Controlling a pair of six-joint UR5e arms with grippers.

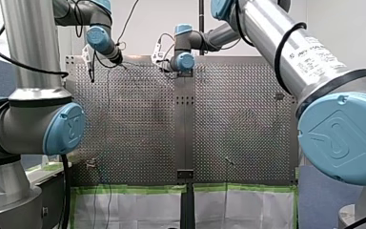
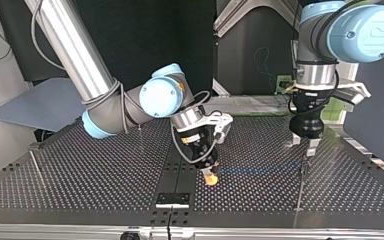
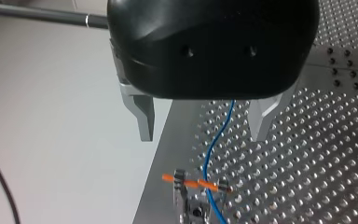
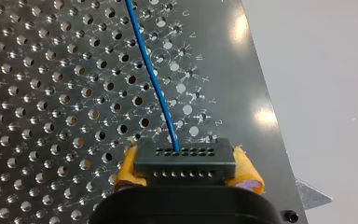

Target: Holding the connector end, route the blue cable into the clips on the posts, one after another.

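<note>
My right gripper [image 4: 186, 173] is shut, its yellow pads [image 4: 249, 175] clamping the black connector [image 4: 184, 161] just above the perforated table [image 4: 51, 93]. The blue cable [image 4: 154, 79] leaves the connector's top and runs away over the holes. In the top view it stretches from my right gripper [image 2: 210, 176] toward the view's right as a thin blue cable [image 2: 260, 170], reaching a slim post [image 2: 301, 175] under my left gripper [image 2: 308, 146]. My left gripper [image 3: 203, 126] is open, its metal fingers [image 3: 142, 119] astride the cable [image 3: 216, 140], above a clip with orange prongs [image 3: 193, 183] that the cable crosses.
Another thin post [image 2: 34, 162] stands at the top view's left. A black bracket [image 2: 172, 199] sits on the table's middle seam near that view's bottom edge. In the front view, small posts [image 1: 91, 163] [image 1: 228, 161] rise near the table's near edge, above green tape [image 1: 133, 188].
</note>
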